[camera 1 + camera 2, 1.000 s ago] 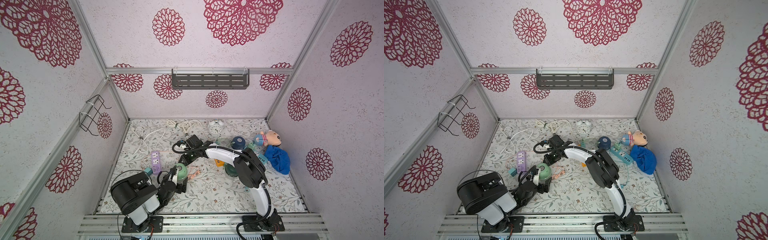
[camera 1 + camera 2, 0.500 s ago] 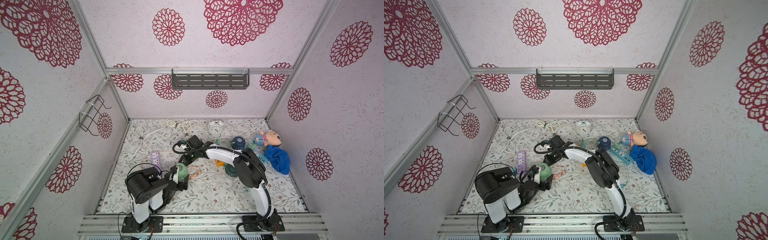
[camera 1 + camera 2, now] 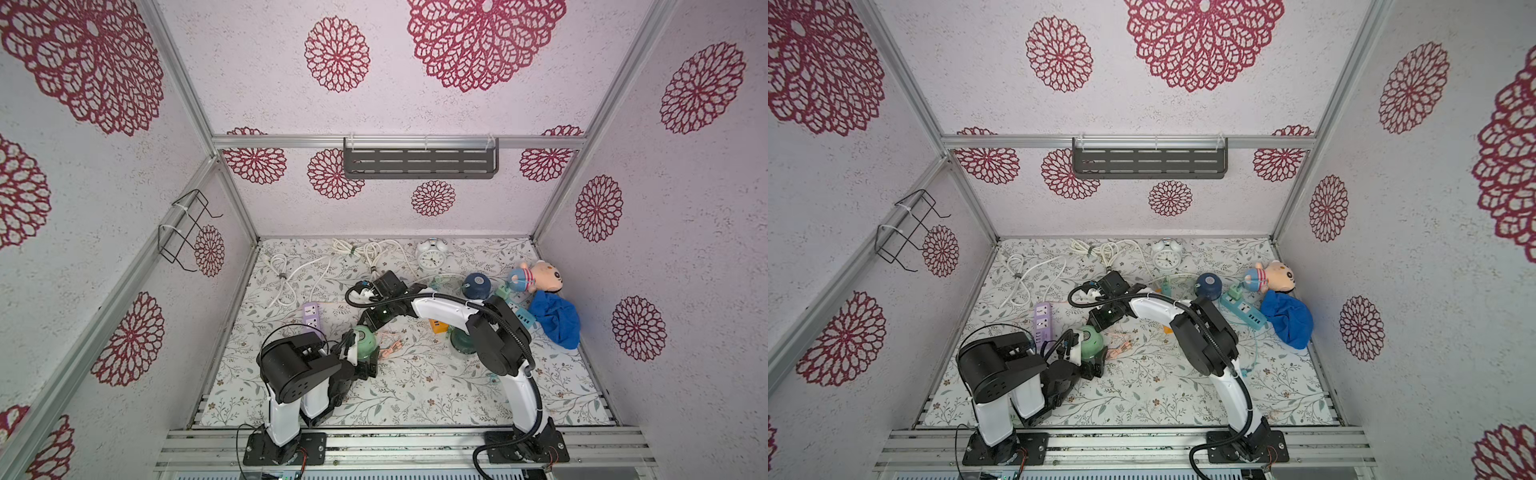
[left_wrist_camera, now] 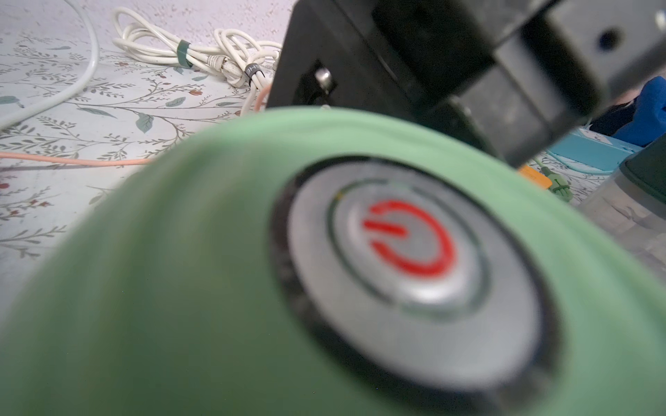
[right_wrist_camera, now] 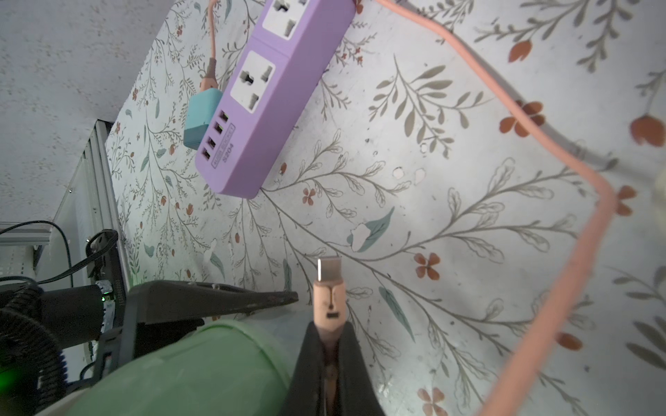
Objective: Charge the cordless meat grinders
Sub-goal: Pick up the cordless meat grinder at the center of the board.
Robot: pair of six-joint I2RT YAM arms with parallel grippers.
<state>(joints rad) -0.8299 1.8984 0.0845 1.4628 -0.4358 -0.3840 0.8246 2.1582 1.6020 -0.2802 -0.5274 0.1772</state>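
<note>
Swinging in nearer the purple power strip [image 3: 312,316] since a second ago, the left arm [image 3: 291,365] keeps the left gripper [image 3: 360,354] spread wide astride the mint green grinder [image 3: 365,337], just beside that strip. Whether the gripper presses the grinder cannot be told. The right gripper [image 5: 328,336] pinches a rubbery peach plug [image 5: 328,288], its metal tip bare. The smooth dome and silver button [image 4: 407,259] are blurred, and the cup base is hidden.

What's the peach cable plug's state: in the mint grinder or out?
Out: the peach plug shows its bare metal tip beside the mint grinder, pinched in the right gripper.
</note>
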